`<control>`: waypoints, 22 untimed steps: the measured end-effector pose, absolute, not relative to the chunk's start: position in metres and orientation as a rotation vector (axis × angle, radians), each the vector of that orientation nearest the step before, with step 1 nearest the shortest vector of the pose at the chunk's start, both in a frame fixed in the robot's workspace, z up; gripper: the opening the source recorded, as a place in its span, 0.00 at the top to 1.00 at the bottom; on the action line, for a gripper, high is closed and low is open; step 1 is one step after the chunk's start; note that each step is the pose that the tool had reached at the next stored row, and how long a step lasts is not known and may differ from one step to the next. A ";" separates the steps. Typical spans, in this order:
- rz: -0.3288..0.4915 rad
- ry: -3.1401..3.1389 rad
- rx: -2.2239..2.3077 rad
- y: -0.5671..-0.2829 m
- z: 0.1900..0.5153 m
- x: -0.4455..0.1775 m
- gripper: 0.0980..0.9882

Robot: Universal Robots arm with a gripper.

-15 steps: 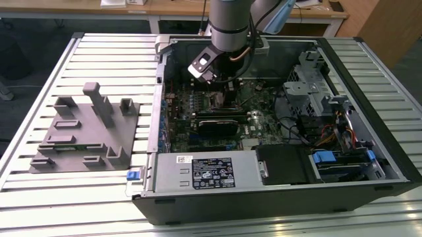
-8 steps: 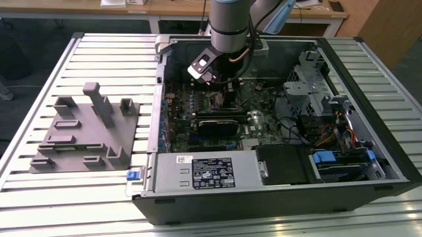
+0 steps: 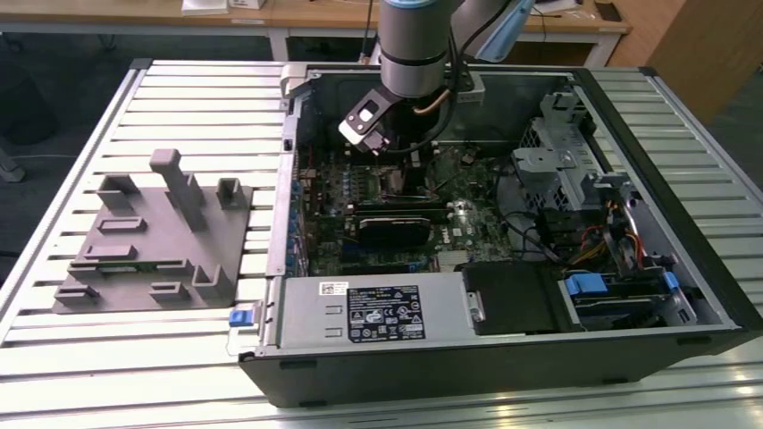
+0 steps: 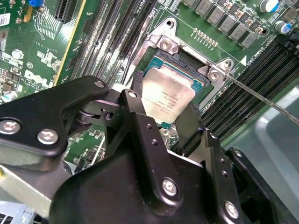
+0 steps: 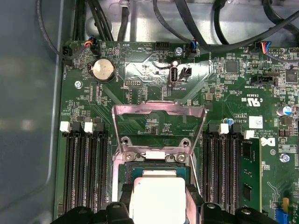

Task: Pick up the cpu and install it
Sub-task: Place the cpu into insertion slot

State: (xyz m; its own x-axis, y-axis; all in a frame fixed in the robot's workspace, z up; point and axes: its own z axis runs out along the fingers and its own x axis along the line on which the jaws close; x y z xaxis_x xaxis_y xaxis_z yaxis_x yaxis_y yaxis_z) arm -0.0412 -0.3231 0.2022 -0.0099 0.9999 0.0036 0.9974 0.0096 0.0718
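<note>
The black two-fingered tool (image 4: 163, 105) hung inside the black computer case (image 3: 477, 380), its fingers (image 4: 187, 128) clamped on opposite edges of the small flat square cpu with a pale silvery metal top (image 4: 168, 95). In both wrist views the cpu (image 5: 158, 200) lay over the dark square socket with a metal rim (image 4: 216, 74); seated or just above, I could not tell. A hinged silver load plate (image 5: 159, 116) stood raised. In the exterior view a grey plastic block with upright posts (image 3: 155, 241) sat on the slatted metal worktop (image 3: 179, 98) at nine o'clock from the case.

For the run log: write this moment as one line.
gripper: shut on cpu | cpu: over open socket, seating unclear | load plate: raised
</note>
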 end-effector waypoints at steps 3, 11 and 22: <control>0.083 2.197 2.177 -0.322 0.201 -0.041 0.52; 0.083 2.193 2.180 -0.322 0.198 -0.041 0.52; 0.083 2.191 2.182 -0.321 0.195 -0.041 0.52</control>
